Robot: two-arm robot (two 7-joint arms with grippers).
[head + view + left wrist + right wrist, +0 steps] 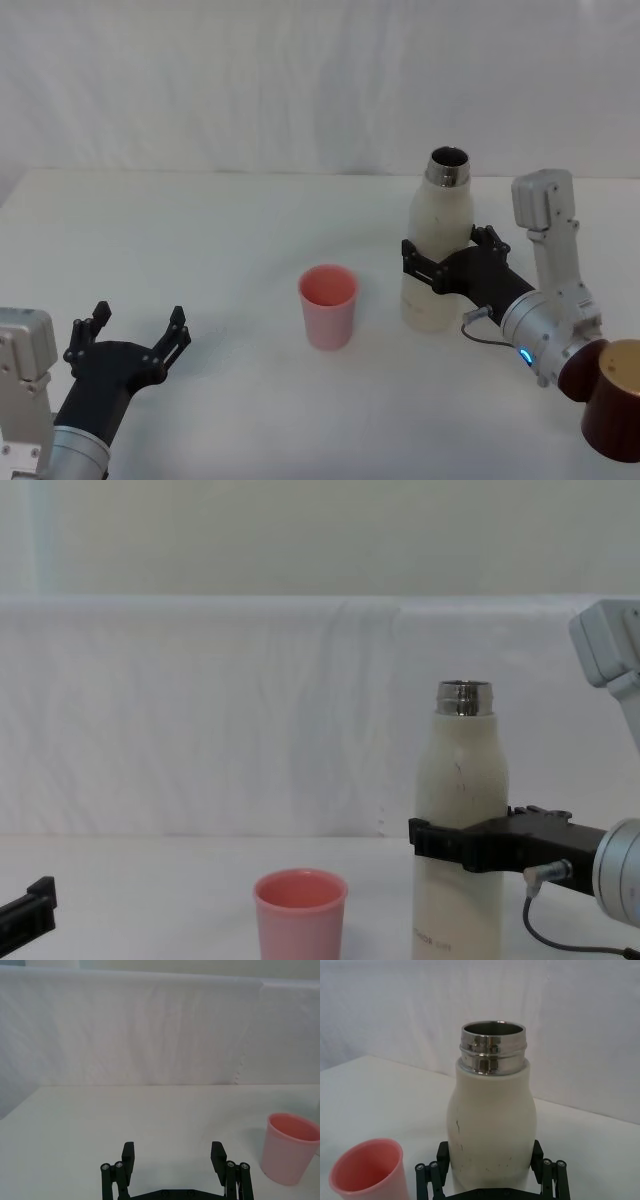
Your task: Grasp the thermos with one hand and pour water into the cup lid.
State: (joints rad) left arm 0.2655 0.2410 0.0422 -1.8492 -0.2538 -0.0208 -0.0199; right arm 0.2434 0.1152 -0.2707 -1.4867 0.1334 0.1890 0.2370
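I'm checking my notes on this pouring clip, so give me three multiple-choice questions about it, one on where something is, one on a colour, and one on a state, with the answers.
1. Where does the cup lid stand relative to the thermos?
A. On the thermos's left side, apart from it
B. On top of the thermos
C. Behind the thermos, touching it

2. What colour is the cup lid?
A. Blue
B. Salmon pink
C. Black

3. What is the right gripper doing?
A. Hanging open over the cup lid
B. Open around the upright thermos's body
C. Holding the thermos tipped over the cup lid

Answers: 1 A, the head view shows bare table between them. 2 B, it looks pink in every view. 3 B, its fingers bracket the upright thermos; the left gripper sits open near the table's front left.
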